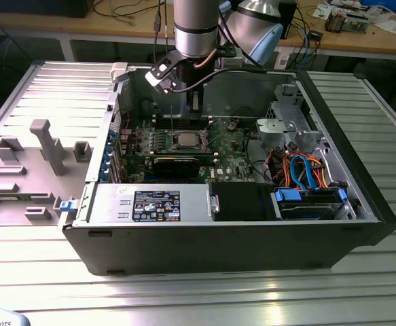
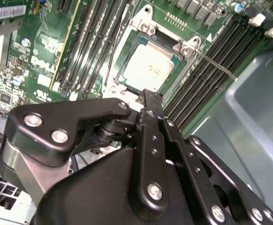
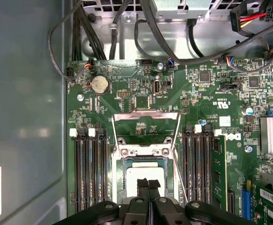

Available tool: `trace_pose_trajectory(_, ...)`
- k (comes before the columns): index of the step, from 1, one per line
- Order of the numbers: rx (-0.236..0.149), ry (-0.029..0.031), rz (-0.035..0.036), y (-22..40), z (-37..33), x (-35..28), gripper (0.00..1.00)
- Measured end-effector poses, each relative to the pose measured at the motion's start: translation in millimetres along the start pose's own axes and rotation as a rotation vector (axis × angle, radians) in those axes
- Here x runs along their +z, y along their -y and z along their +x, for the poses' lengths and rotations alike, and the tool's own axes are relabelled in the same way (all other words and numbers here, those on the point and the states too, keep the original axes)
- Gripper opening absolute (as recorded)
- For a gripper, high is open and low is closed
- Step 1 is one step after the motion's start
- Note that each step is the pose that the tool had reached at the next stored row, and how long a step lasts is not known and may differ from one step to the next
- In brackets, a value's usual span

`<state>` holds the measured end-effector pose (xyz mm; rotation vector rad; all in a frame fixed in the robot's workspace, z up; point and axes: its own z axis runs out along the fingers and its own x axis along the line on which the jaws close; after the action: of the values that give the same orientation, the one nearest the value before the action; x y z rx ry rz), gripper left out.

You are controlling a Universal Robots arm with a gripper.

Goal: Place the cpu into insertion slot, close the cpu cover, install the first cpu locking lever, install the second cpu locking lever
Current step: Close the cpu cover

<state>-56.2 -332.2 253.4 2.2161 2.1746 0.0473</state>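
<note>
PC case [image 1: 218, 246] holds 1 green mobo [image 3: 127, 84]. Gripper [image 3: 148, 183] over it, fingers pressed together w/ nothing btwn, tips just above the 1 cpu [image 3: 143, 174], contact unclear. Cpu sits in slot [image 3: 118, 174] mid-board; 1 cover [image 3: 145, 115] flipped up, 2 levers [image 2: 216, 66] alongside.

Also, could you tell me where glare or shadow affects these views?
In the exterior view the table slats gleam with reflections, while the computer case interior lies in shade; in the second wrist view the cpu top is washed pale by glare; in the first wrist view the side wall carries soft light patches.
</note>
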Motion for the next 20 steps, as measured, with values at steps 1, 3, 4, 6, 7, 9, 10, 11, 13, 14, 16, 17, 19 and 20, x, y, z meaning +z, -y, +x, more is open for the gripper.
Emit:
trace_pose_trajectory(1, 0.0, 0.0, 0.0, 0.0, 0.0, 0.0, 0.11)
trace_pose_trajectory(3, 0.0, 0.0001, 0.0001, -0.1, 0.1, -0.7, 0.11)
trace_pose_trajectory(4, 0.0, 0.0001, 0.0002, -0.6, 0.1, -1.2, 0.11)
trace_pose_trajectory(6, 0.0, 0.0, 0.0023, -1.8, 0.2, -1.4, 0.11)
trace_pose_trajectory(7, 0.0, -0.0004, 0.0049, -2.3, 0.2, -1.4, 0.11)
trace_pose_trajectory(9, 0.0, -0.0008, 0.0145, -2.6, 0.2, -1.5, 0.11)
trace_pose_trajectory(10, 0.0, -0.0007, 0.0305, -2.8, 0.2, -1.4, 0.11)
trace_pose_trajectory(11, 0.0, -0.0005, 0.0422, -2.9, 0.2, -1.4, 0.11)
trace_pose_trajectory(13, 0.0, -0.0004, 0.0439, -2.9, 0.2, -2.0, 0.11)
trace_pose_trajectory(14, -0.001, -0.0006, 0.0438, -3.0, 0.2, -3.3, 0.11)
trace_pose_trajectory(16, -0.011, -0.0008, 0.0437, -3.2, 0.3, -5.6, 0.11)
trace_pose_trajectory(17, -0.019, -0.001, 0.0437, -3.2, 0.3, -6.3, 0.11)
trace_pose_trajectory(19, -0.042, -0.0017, 0.0435, -3.3, 0.4, -6.8, 0.11)
trace_pose_trajectory(20, -0.05, -0.0019, 0.0436, -3.3, 0.4, -7.2, 0.11)
